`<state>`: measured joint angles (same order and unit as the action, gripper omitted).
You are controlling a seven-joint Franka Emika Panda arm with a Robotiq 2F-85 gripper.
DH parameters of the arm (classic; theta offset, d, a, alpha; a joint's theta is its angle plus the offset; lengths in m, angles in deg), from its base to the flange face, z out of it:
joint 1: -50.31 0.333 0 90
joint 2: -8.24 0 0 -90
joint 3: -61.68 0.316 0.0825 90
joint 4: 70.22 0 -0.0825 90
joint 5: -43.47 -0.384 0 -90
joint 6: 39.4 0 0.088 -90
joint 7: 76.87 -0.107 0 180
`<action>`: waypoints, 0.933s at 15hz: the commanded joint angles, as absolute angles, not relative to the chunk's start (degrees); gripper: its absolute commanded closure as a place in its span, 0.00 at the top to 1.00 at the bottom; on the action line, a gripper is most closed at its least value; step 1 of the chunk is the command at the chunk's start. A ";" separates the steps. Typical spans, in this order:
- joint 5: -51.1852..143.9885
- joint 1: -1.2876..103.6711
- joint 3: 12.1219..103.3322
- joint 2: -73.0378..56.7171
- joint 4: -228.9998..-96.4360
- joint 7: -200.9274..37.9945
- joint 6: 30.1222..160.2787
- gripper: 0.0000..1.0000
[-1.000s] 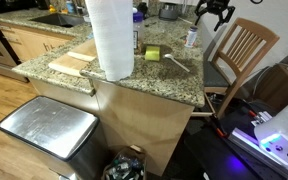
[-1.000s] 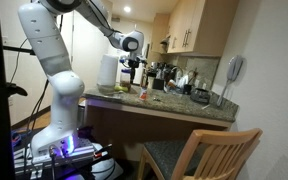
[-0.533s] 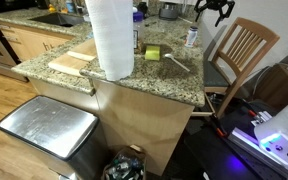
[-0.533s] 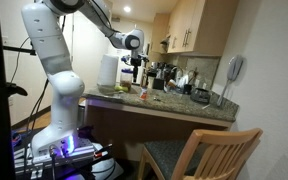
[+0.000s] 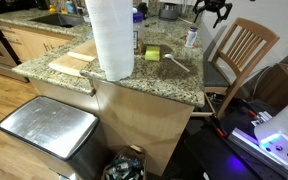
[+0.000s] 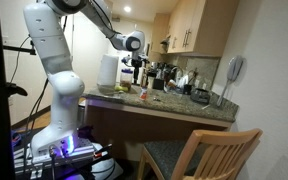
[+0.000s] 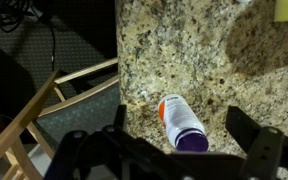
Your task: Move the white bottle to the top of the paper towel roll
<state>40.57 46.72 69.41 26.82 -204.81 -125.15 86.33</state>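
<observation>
The white bottle [image 5: 192, 37] with a purple cap stands upright near the counter's edge by the chair. The wrist view looks down on it [image 7: 181, 123]; it has an orange label stripe. My gripper [image 5: 213, 10] hangs open above the bottle and holds nothing. In the wrist view its fingers [image 7: 174, 160] spread to either side of the bottle, apart from it. The tall white paper towel roll [image 5: 111, 40] stands upright at the counter's other end, also in an exterior view [image 6: 108, 72]. The gripper [image 6: 136, 66] hovers above the bottle.
A yellow-green sponge [image 5: 152, 53] and a white utensil [image 5: 176, 63] lie between roll and bottle. A wooden cutting board [image 5: 72, 63] lies by the roll. A wooden chair [image 5: 240, 50] stands past the counter edge. A steel bin [image 5: 48, 129] stands below.
The gripper has moved slightly sideways above the bottle. The bottle and the roll have not moved.
</observation>
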 commanded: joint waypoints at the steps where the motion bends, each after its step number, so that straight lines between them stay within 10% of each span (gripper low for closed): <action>1: 39.48 46.13 68.20 20.70 -203.46 -129.90 92.50 1.00; 14: 41.67 47.40 66.36 18.61 -204.23 -133.33 94.92 1.00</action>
<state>41.53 46.76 67.03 18.62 -204.32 -133.27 95.06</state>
